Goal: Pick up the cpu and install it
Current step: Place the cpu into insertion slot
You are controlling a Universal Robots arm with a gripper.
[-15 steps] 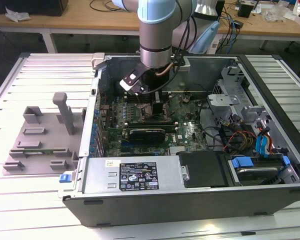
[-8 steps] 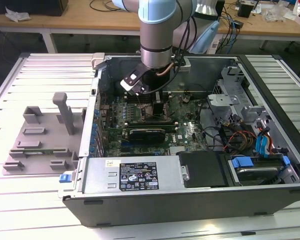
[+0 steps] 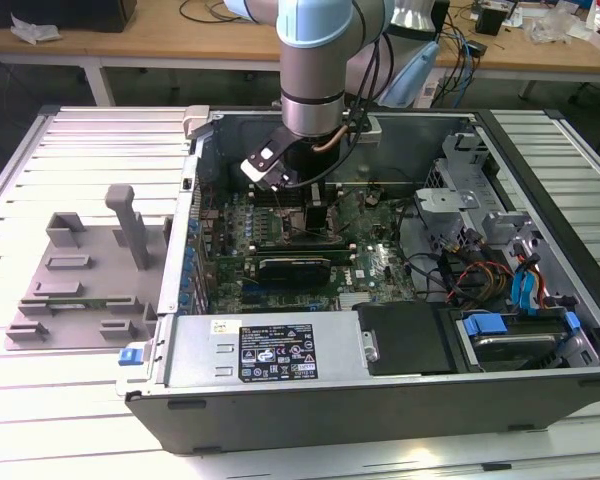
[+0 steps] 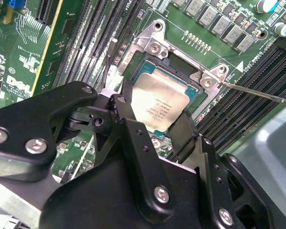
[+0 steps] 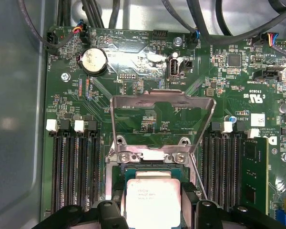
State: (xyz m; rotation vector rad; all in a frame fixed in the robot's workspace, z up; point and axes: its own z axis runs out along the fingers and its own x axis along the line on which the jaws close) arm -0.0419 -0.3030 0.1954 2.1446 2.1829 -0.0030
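Pincer point(image 4: 155, 110) linkage, black and bolted, sat nearest the lens in both wrist views. Its two fingers point(image 4: 125, 109) were closed on the cpu point(image 4: 158, 106), one on each of two opposite edges. The lid between them was left bare.

Position: the cpu was directly over the socket point(image 4: 178, 57) on the motherboard point(image 5: 148, 90). This was inside the open computer case point(image 3: 380, 405), which lay on the slatted table point(image 3: 40, 420). Could not tell whether the chip rested in the socket or hung just above it. The load plate point(image 5: 162, 99) stood swung up and clear. A thin wire lever point(image 4: 257, 93) lay out to one side, unlatched. Memory slots point(image 5: 76, 171) flanked the socket on both sides.

Handling, as judged: light, thin and fully stiff, so no flex under the grip. The silvery lid looked smooth and probably slick, so the edges seemed the right hold, not the faces. The underside and the socket bed were likely the fragile parts. A tilt or a sideways scrape seemed a greater risk than a drop.

Orientation: flat, metal lid facing up toward the wrist cameras, roughly level with the board. The outline was near square, so there was no real long axis. Its edges ran parallel to the socket frame and to the memory slots. In the first wrist view the print lines on the lid ran from one finger toward the other.
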